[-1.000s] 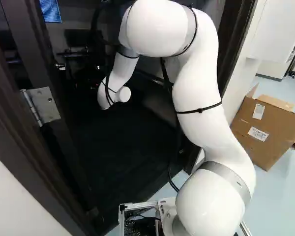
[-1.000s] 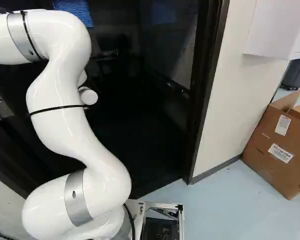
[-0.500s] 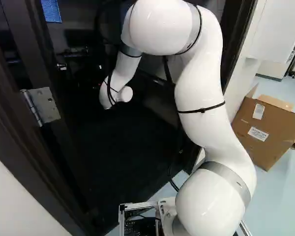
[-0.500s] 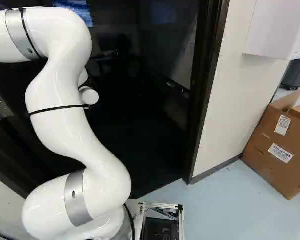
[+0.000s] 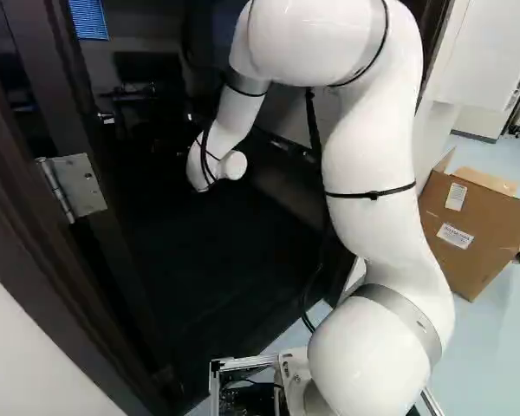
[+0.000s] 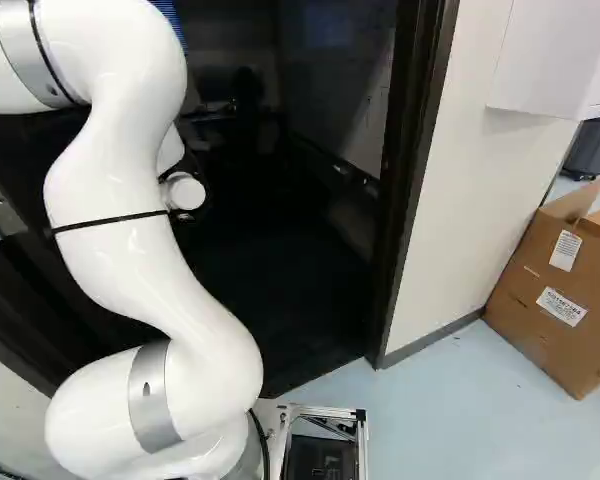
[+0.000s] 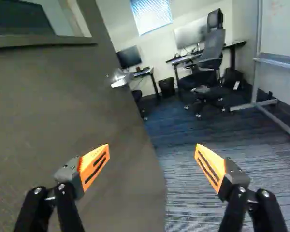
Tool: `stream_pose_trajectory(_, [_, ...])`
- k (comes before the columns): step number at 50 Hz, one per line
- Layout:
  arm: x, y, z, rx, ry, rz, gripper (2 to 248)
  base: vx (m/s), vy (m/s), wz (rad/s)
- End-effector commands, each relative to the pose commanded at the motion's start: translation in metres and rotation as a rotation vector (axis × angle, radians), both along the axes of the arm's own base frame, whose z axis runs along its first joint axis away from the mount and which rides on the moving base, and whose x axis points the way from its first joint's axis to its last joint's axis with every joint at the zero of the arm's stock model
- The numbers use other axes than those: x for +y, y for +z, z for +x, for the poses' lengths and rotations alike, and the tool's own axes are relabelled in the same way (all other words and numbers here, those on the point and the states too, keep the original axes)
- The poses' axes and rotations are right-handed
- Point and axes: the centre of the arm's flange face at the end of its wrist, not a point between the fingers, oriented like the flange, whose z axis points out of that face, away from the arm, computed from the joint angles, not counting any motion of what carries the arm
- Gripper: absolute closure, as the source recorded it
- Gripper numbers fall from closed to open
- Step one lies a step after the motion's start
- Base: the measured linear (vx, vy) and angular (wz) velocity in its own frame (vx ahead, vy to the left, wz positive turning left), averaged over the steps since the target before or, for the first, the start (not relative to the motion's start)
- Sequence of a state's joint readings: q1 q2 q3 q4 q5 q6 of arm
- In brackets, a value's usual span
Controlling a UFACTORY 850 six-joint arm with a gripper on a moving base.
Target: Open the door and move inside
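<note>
Opening: done, I judge; the door (image 7: pixel 63 111) stands ajar into the far room, hinged on the left.
Handle: far along the door on the left, its lever (image 7: pixel 120 78) well apart from me, nothing holding it.
Pincer: mine (image 7: pixel 152 151) is spread wide, orange pads apart, pinching nothing; the door's face lies just to the left.
Doorway: my arm (image 5: pixel 364 156) reaches through it; the right jamb (image 6: pixel 408 180) stands clear of the arm.
Beyond: far inside are a chair (image 7: pixel 213 46) and a desk (image 7: pixel 183 59), with a whiteboard (image 7: pixel 280 79) to the right.
Base: mine (image 6: pixel 325 440) is at the near side, by the threshold, over pale floor.
Left to do: moving inside; I judge I should roll in while guarding against the door swinging back.
Unsure: whether the gap suits my full width.
</note>
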State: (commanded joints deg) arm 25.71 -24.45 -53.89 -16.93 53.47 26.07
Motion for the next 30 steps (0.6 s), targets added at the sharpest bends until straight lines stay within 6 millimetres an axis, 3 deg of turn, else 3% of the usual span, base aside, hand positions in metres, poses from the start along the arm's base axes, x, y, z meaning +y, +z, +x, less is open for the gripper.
stream_pose_trajectory(30, [-0.094,0.007,-0.045,-0.004,-0.169,-0.088,3,0.000,0.000,0.000])
